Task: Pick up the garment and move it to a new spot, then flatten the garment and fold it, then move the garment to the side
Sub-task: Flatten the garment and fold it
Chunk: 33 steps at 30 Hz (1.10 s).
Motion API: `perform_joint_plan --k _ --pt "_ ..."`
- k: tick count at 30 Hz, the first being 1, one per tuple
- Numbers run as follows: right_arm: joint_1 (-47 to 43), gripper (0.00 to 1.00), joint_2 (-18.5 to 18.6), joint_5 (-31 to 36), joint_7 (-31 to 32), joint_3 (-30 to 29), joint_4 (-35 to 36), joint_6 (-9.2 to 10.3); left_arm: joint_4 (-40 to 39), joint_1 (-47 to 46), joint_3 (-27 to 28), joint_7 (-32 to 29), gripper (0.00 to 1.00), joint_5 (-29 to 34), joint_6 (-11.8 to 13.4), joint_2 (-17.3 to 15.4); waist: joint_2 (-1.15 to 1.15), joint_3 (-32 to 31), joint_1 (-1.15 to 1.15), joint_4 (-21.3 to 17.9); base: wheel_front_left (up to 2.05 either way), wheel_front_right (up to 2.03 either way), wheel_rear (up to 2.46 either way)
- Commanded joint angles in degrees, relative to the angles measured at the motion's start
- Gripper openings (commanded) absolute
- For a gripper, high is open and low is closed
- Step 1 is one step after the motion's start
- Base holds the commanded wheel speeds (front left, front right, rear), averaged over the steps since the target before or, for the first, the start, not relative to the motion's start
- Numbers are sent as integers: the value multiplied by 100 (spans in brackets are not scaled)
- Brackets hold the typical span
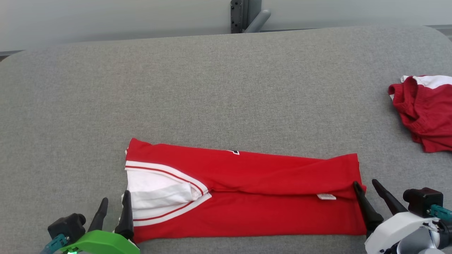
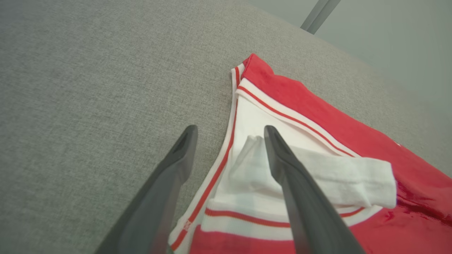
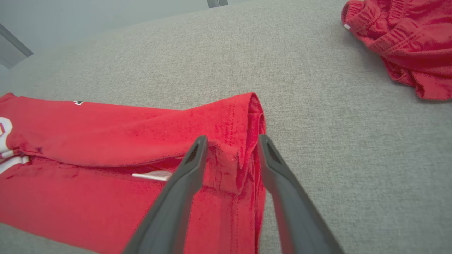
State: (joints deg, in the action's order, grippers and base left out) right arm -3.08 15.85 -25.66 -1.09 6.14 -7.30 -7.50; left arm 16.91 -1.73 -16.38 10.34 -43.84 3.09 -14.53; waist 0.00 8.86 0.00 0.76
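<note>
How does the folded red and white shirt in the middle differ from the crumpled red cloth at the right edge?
The folded red and white shirt lies flat in a neat band; the crumpled red cloth is a bunched heap. The shirt has a broad white striped panel; the cloth shows one small white patch. Both are red and rest on the grey fabric surface.

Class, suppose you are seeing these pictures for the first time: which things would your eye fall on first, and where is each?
The bright red jersey with white trim, folded into a long band, lies near the front of the grey fabric surface. The left gripper and right gripper stand open at its two ends. A crumpled red and white garment lies at the right edge.
</note>
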Motion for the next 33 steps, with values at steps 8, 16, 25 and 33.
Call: perform_joint_plan --k 8,16,25,33 --pt "-649 100 -352 156 19 -428 361 3 -362 295 210 307 100 -2 158 52 0 -181 0 -113 0 0 0" --pt "-717 100 -643 328 -30 -806 422 2 -720 50 10 441 100 627 242 194 0 -481 0 -80 0 0 0" --pt "-571 100 -915 491 180 -1020 178 2 -889 56 -134 487 100 1157 345 269 0 -817 0 160 0 0 0" --pt "-212 100 -1043 622 526 -1395 -872 2 -1012 201 -276 483 100 1343 318 356 0 -919 0 590 0 0 0"
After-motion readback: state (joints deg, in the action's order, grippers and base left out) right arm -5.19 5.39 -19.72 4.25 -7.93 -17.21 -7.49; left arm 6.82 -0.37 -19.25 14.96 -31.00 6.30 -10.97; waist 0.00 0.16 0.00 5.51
